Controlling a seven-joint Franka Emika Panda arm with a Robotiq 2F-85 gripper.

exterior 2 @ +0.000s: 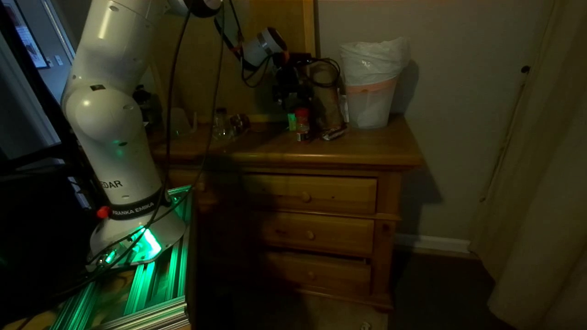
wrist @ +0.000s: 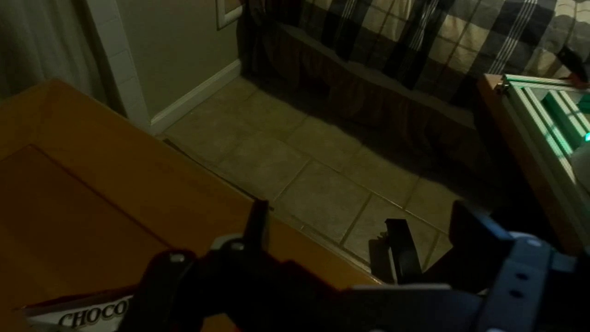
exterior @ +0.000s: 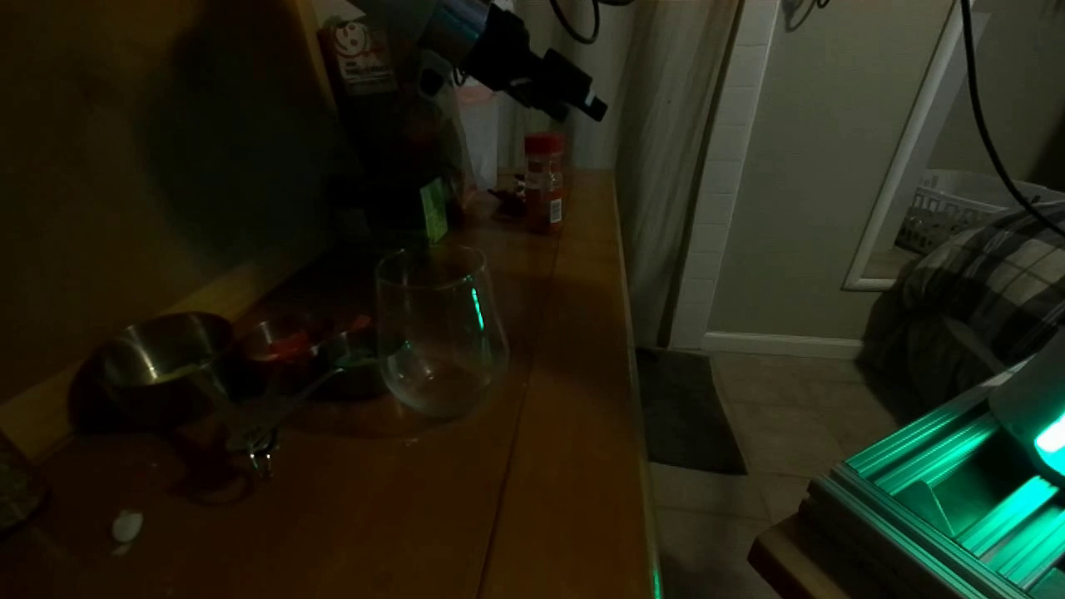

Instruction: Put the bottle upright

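Observation:
The bottle point(exterior: 545, 193), reddish with a red cap, stands upright on the wooden dresser top. It also shows as a small bottle point(exterior 2: 301, 124) in an exterior view, below the gripper. My gripper point(exterior: 576, 112) is raised just above the level of the cap and apart from it. From another angle the gripper point(exterior 2: 290, 98) hangs dark and partly blurred into the shadows. In the wrist view the gripper point(wrist: 359, 207) has its fingers spread wide, with only floor and the dresser's edge visible between them. The bottle is out of that view.
A clear glass point(exterior: 441, 341) and metal measuring cups point(exterior: 166, 349) stand along the dresser. Near the bottle lie a green box point(exterior: 433, 211) and a wrapped bar point(exterior 2: 334, 133). A lined bin point(exterior 2: 371, 103) stands at one end. The dresser's edge point(exterior: 624, 274) drops to the floor.

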